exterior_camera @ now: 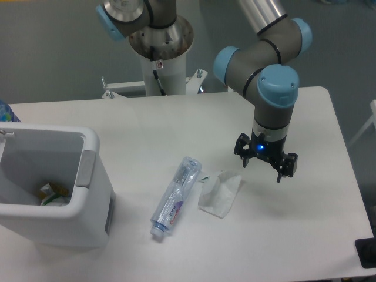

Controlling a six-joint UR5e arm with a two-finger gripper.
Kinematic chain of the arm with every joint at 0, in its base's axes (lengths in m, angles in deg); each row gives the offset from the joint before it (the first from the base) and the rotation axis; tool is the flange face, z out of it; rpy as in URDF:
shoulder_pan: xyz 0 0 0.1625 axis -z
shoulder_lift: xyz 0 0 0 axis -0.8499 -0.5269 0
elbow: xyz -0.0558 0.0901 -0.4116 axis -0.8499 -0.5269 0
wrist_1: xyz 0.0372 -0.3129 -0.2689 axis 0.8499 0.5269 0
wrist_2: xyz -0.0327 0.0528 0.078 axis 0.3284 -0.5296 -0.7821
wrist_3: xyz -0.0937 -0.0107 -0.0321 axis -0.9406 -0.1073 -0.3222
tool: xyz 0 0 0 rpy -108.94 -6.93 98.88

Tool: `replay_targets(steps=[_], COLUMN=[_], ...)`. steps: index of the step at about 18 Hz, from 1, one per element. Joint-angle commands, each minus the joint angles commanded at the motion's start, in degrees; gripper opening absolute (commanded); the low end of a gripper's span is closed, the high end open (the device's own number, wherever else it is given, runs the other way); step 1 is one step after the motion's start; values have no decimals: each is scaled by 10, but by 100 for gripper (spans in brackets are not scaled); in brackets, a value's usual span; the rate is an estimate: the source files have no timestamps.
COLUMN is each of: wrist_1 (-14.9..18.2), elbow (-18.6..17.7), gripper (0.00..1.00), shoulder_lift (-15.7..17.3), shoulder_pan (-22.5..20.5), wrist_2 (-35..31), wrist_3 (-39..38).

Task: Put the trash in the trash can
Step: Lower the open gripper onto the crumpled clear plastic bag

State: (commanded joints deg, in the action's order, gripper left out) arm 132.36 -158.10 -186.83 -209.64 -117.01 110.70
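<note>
Nearest the camera sits the trash can [56, 194], at the near left edge of the surface [176, 117], its mouth facing up and some scraps already lying in the bottom, the grey tab [87, 168] on the wall that faces the trash. A little further in lies the bottle [175, 197], on its side on the surface, its long axis running diagonally: cap end toward the near left, almost pointing at the can's near corner, the base up and away to the right. Just beside that far end, close to it but whether touching I cannot say, lies the wrapper [220, 192], a crumpled whitish patch, its own length following much the same diagonal. And further back and to the right hangs my end effector [265, 164], fingers spread apart, holding nothing, pointing down over bare surface. So here is the relation that matters: the wrapper lies near me, toward the camera and to the left in this view, the bottle lies beyond it on the same side, and the can is well apart beyond both. My call: the wrapper is the closer pick, and carrying it on continues leftward to the can.
</note>
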Motion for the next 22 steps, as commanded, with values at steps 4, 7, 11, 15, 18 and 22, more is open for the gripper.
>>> replay_targets(steps=[4,7,11,15,18,22], wrist_1=[0,1,0,-7,-7,-12], elbow=[-1,-3,-36,-57,-58,-57], gripper=[100,100,100,100,100,100], shoulder_lift=[1,3,4,12,4,-13], shoulder_pan=[1,2,4,24,42,63], wrist_2=[2,6,26,36,36,35], wrist_3=[-2,-3,-5,-5,-5,-4])
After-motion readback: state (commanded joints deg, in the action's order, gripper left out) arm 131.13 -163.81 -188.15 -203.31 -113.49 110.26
